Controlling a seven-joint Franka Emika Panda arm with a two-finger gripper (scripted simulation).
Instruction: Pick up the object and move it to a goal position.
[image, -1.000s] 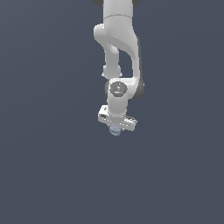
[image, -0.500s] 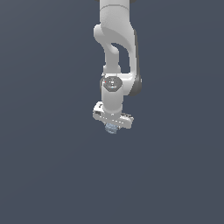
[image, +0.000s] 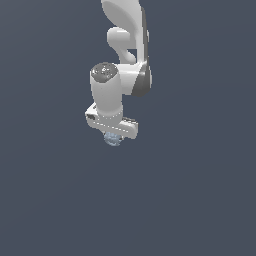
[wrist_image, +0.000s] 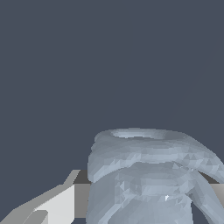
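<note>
Exterior view: the Panda arm (image: 127, 60) descends from the top of the frame, with the white gripper (image: 113, 136) pointing downward over a uniform dark grey desk (image: 200, 190). The object (image: 113, 139), a small pale blue-grey lump with a mottled, slightly translucent surface, shows directly under the gripper body and is narrower than it. The fingers themselves are hidden behind the hand in this view, and no shadow or contact line reveals whether the lump rests on the desk or hangs above it. No goal marker is visible anywhere in the frame. Wrist view: the object (wrist_image: 148, 175) fills the lower centre of the picture, ridged and rounded, with an open rim at its upper end. One pale finger (wrist_image: 57, 205) lies against its flank, and a grey sliver at the opposite edge appears to be the second finger. The fingers are therefore judged to be clenched on the lump from both sides, which would explain why it sits centred beneath the hand: a centred two-sided grip resists rotation during transport. Because the surface is rounded and ridged, slippage under sideways acceleration is a plausible risk. The carry toward the goal is judged to be the step in hand.
</note>
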